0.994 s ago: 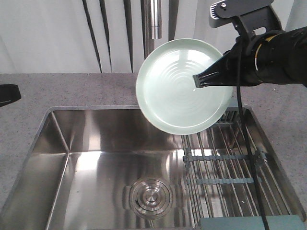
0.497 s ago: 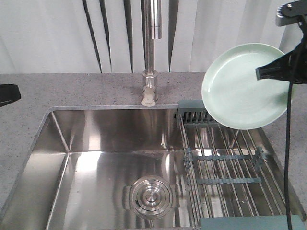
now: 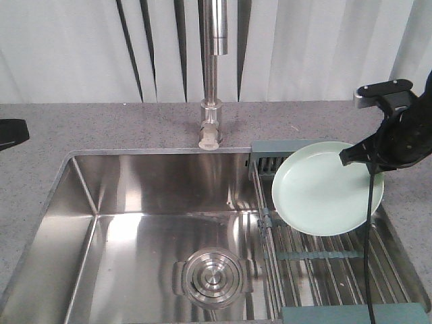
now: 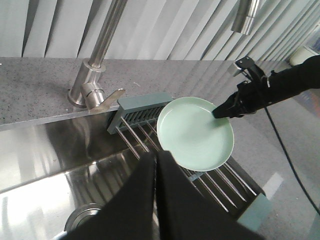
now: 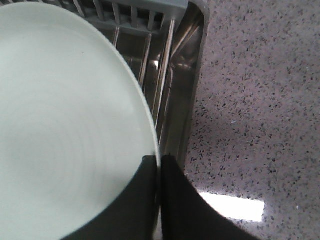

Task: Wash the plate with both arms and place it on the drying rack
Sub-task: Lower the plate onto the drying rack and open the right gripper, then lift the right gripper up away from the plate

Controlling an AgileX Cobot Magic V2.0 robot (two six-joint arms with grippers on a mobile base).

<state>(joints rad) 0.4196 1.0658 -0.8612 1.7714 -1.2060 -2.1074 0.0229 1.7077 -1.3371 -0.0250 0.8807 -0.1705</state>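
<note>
The pale mint-green plate hangs tilted just above the drying rack at the right end of the sink. My right gripper is shut on the plate's right rim; in the right wrist view its gripper pinches the plate's edge. The plate and right gripper also show in the left wrist view, above the rack. My left gripper is shut and empty, held over the sink, apart from the plate. In the front view only a black bit of the left arm shows.
A steel tap rises behind the steel sink, whose round drain lies low at centre. Speckled grey counter surrounds the sink. A grey-blue end bar closes the rack's front.
My right arm has carried the plate from under the tap to the right, then down and slightly left, close over the rack. The left arm has stayed put.
</note>
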